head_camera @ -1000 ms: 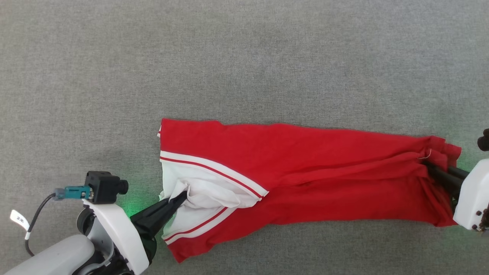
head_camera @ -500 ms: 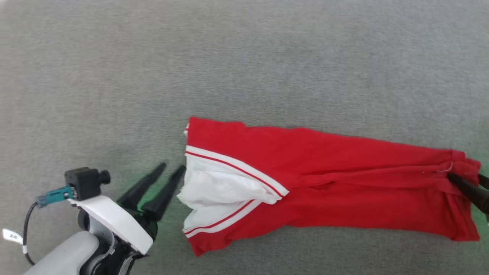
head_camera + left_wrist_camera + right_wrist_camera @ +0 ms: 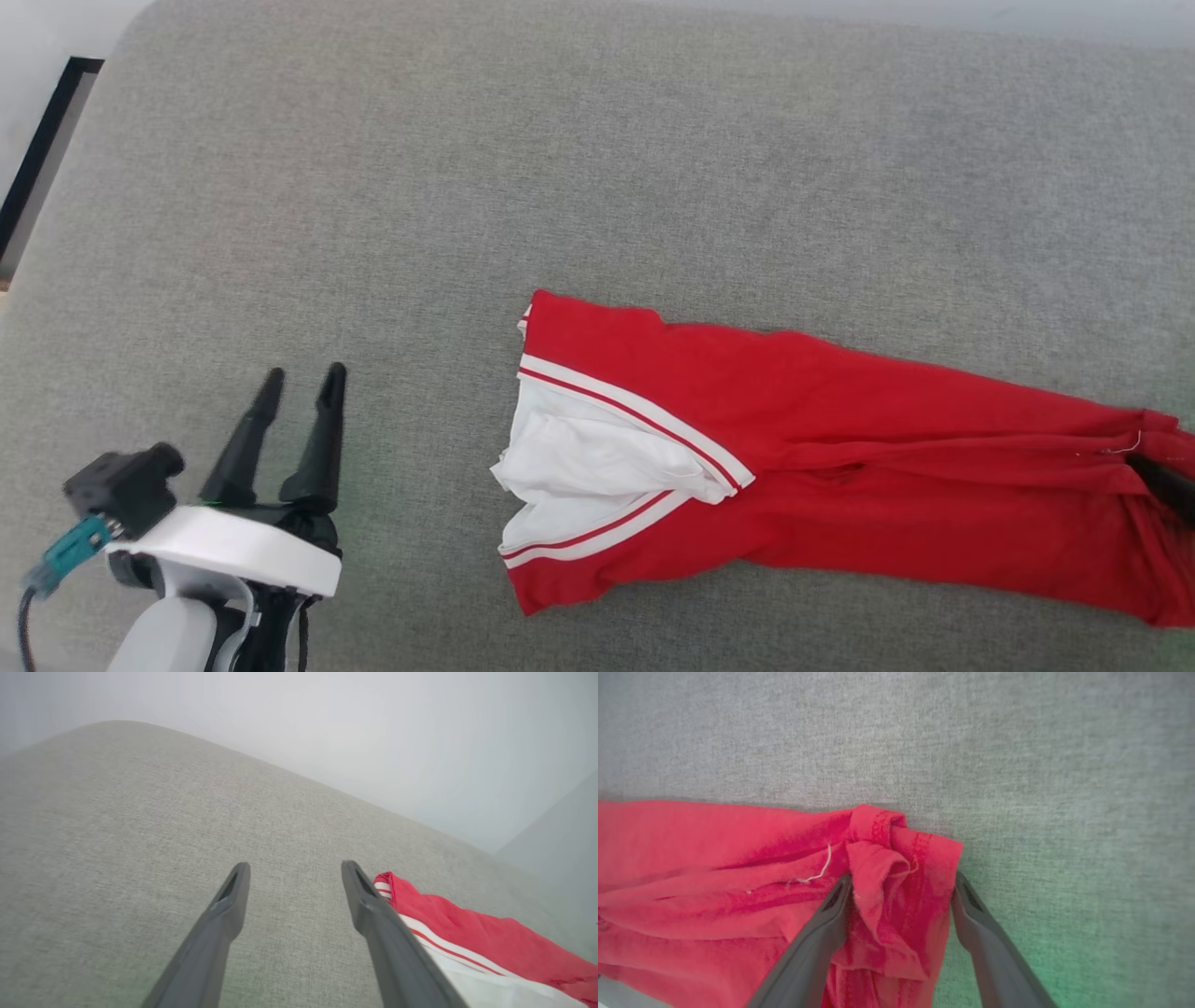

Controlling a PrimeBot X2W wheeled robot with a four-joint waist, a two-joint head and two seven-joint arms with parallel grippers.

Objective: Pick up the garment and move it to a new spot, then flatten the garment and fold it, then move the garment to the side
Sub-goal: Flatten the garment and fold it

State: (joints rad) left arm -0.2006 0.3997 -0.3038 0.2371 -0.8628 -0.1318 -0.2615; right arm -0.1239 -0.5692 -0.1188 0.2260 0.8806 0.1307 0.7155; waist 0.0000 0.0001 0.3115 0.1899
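While the grey cushioned surface (image 3: 597, 140) stretches wide, the garment (image 3: 840, 467) lies across its right half as a long red band. The left gripper (image 3: 305, 373) is spread and empty, well apart from its white sleeve end; the right gripper (image 3: 902, 877), spread too, straddles the bunched hem.

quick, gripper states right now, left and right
left gripper: open, holding nothing
right gripper: open, shirt hem loose between its fingers, not gripped
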